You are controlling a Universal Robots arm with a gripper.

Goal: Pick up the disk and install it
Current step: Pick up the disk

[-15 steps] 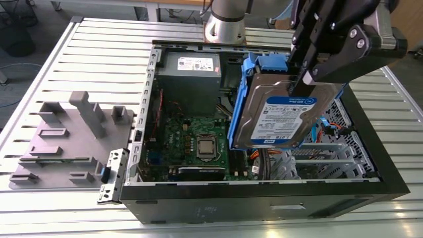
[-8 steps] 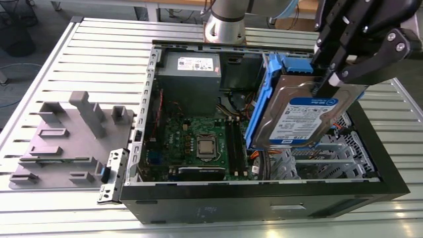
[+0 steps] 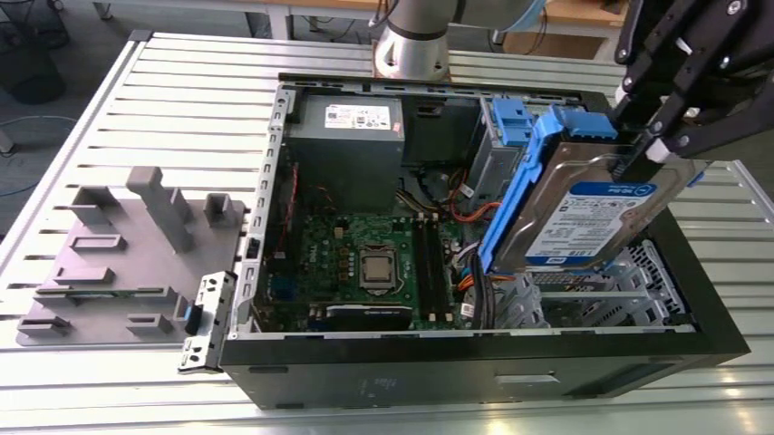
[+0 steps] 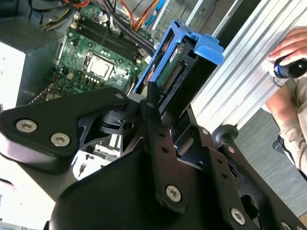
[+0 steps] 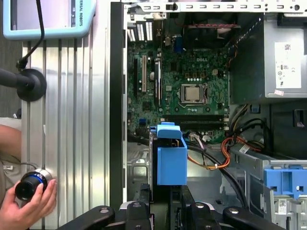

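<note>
Slatted metal counter (image 3: 181, 100), with an open computer case (image 3: 484, 372) lying on its side. To the exterior view's left of the case I see a grey moulded tray (image 3: 109, 263). Inside the case are the power-supply box (image 3: 351, 118) at the rear and the green motherboard (image 3: 362, 254) on the floor.

The disk (image 3: 593, 217) hangs inside the case opening at the exterior view's right, beside the motherboard and just above the bare metal drive cage (image 3: 604, 299). I cannot tell whether its lower end touches the cage. It stands on edge with its long axis steep, the top leaning toward the exterior view's right. The blue handle (image 3: 581, 122) is uppermost. Its silver face carries a blue-and-white label turned toward the exterior camera, and a blue rail runs down one long side.

The claw (image 3: 641, 159) is clenched on the disk's upper edge.

In the first wrist view, a hand (image 5: 29, 203) on the counter holds a dark cylinder (image 5: 33, 184).
</note>
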